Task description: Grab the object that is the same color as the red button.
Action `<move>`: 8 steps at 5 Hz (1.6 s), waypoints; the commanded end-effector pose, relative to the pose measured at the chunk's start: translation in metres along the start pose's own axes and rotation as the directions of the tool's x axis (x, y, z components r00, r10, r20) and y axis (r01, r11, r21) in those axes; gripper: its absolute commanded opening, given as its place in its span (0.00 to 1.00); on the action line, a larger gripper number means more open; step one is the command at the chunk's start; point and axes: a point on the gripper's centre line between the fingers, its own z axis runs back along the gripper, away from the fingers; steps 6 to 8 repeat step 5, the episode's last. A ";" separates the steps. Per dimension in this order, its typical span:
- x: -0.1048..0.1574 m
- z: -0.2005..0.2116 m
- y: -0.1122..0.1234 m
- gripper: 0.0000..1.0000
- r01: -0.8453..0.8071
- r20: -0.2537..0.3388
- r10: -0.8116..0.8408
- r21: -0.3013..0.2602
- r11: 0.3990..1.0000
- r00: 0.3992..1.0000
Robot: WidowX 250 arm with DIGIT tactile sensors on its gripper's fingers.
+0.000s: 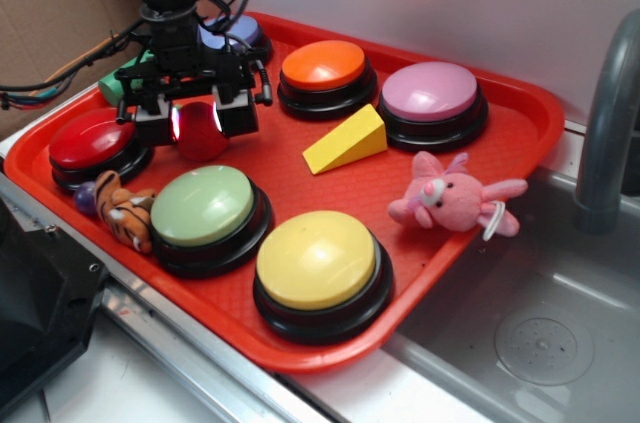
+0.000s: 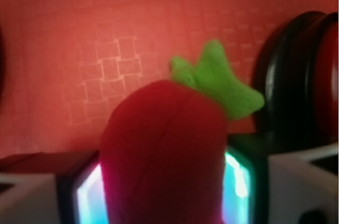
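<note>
- Setting: red tray [image 1: 520, 133] fills most of the exterior view, lying partly over a steel sink [image 1: 540, 343] at lower right; grey faucet [image 1: 605, 133] at right edge, pale wall behind, cardboard at upper left.
- The object [image 1: 200, 131]: small fuzzy red rounded toy fruit, left of centre in the exterior view. In the wrist view it [image 2: 164, 150] fills the lower middle, soft red nap with a bright green leaf tip [image 2: 217, 78] pointing toward upper right.
- The hand [image 1: 197, 118] is clamped on the fruit: one pad on each side, both touching it. Wrist view shows the fingers [image 2: 85, 195] pressed against the fruit's flanks, glowing cyan-white.
- Whether the fruit is resting on the tray floor or lifted off it, cannot tell.
- The red button [image 1: 92, 139]: glossy red dome on black base, just left of the hand, near the tray's left rim. Wrist view shows its black base [image 2: 288, 86] close at the right.
- Neighbours: green button [image 1: 205, 205] just below the hand; tiger toy [image 1: 128, 211] and a small purple ball [image 1: 86, 198] at lower left; blue button [image 1: 232, 35] behind the arm.
- Open floor: bare tray to the right of the hand, up to the yellow wedge [image 1: 347, 141].
- Further off: orange button [image 1: 323, 65], pink button [image 1: 432, 93], yellow button [image 1: 317, 261], pink plush [image 1: 447, 195] at the tray's right rim.
</note>
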 end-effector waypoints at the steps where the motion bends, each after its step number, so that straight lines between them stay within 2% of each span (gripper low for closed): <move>1: -0.001 0.068 -0.012 0.00 0.409 0.046 -0.409 -0.001 0.912 0.911; 2: -0.015 0.095 -0.023 0.00 0.599 0.043 -0.599 0.013 0.801 0.800; 3: -0.038 0.115 -0.030 0.00 0.705 0.077 -0.702 -0.010 0.709 0.708; 4: -0.052 0.123 -0.031 0.00 0.747 0.106 -0.741 -0.033 0.664 0.663; 5: -0.047 0.117 -0.032 0.00 0.681 0.063 -0.678 -0.077 0.729 0.733; 8: -0.047 0.117 -0.032 0.00 0.681 0.063 -0.678 -0.077 0.729 0.733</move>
